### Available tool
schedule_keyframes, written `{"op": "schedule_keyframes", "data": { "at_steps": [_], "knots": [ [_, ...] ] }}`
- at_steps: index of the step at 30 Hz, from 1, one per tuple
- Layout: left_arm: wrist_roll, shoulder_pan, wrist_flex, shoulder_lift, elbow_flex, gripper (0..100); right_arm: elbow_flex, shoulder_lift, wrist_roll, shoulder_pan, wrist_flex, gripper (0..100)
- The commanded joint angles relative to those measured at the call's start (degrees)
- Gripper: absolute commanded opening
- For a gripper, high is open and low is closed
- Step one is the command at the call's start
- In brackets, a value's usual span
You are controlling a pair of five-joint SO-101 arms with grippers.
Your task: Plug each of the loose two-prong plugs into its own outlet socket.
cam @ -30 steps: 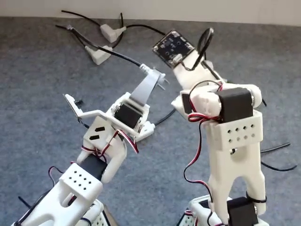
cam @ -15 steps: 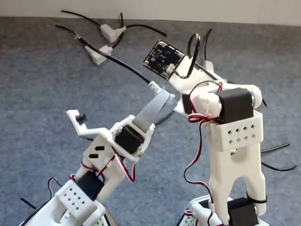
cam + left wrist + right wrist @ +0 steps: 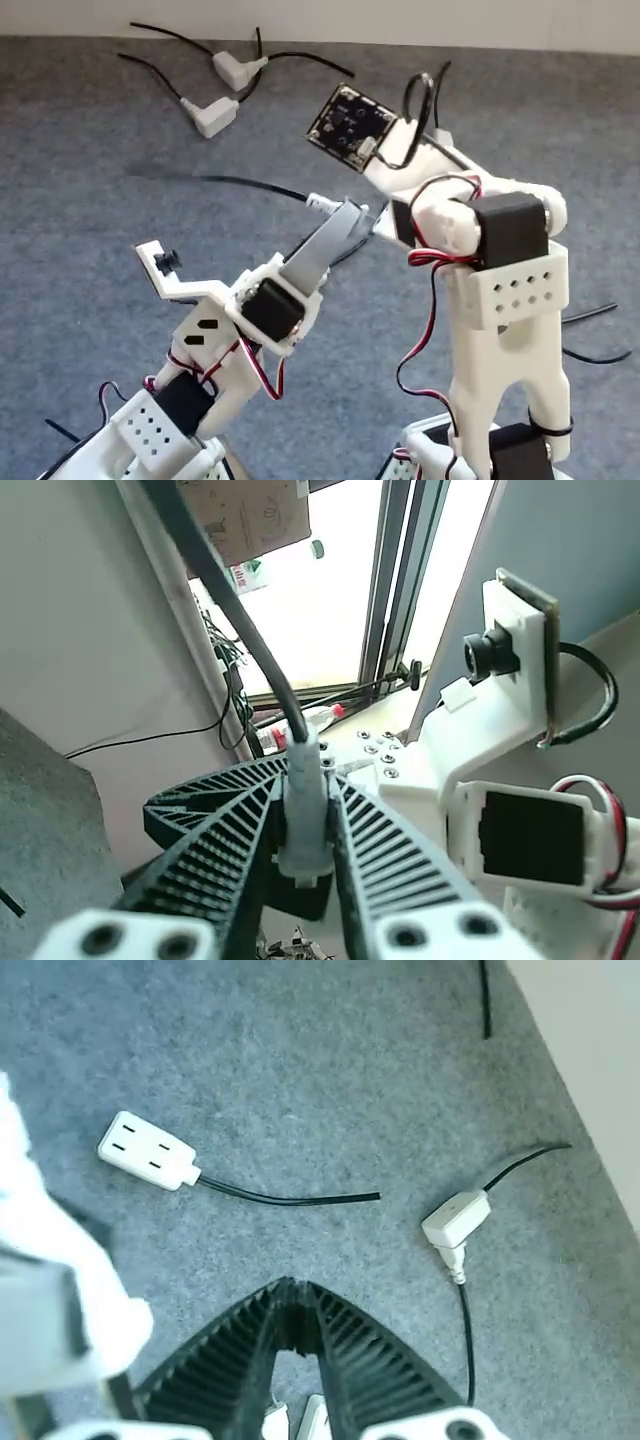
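Left gripper (image 3: 306,780) is held above the bench (image 3: 90,230), its fingers (image 3: 225,855) clenched on a two-prong plug (image 3: 304,830). The plug body sits lengthwise between them, and its cable (image 3: 225,590) exits past the tips. Right gripper (image 3: 291,1298): fingers pressed together at the tips. An outlet socket (image 3: 147,1150) lies on the bench, well apart from them.

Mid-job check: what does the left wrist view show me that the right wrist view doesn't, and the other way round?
Left wrist view: the left claw shut on a white plug, its black cord running out past the fingertips, with the other arm's wrist camera beyond. Right wrist view: the right claw, an outlet socket lying slots-up, and a second white connector on its own cord. Both: the grey mat.
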Motion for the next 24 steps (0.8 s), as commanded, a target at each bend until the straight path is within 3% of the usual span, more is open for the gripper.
{"op": "schedule_keyframes", "data": {
  "at_steps": [1, 11, 16, 18, 24],
  "knots": [
    [-0.18, 5.49, 1.32, 0.40, 0.04, 1, -7.52, -0.66, -0.88, -0.84, -3.30, 0.8],
    [-0.26, 7.25, 1.32, 0.40, 1.01, 1, -18.24, 5.41, -4.04, 2.24, -2.86, 0.8],
    [-0.26, 1.36, 0.88, 0.40, 0.57, 1, -23.16, 5.49, -10.46, 7.16, 0.22, 0.8],
    [0.00, -1.54, 0.97, 0.48, -0.84, 1, -26.33, 5.05, -10.37, 7.60, 5.41, 0.8],
    [0.09, -9.45, 0.97, 0.48, -3.47, 1, -23.96, -0.48, -10.55, 12.18, 5.76, 0.8]
  ]
}}
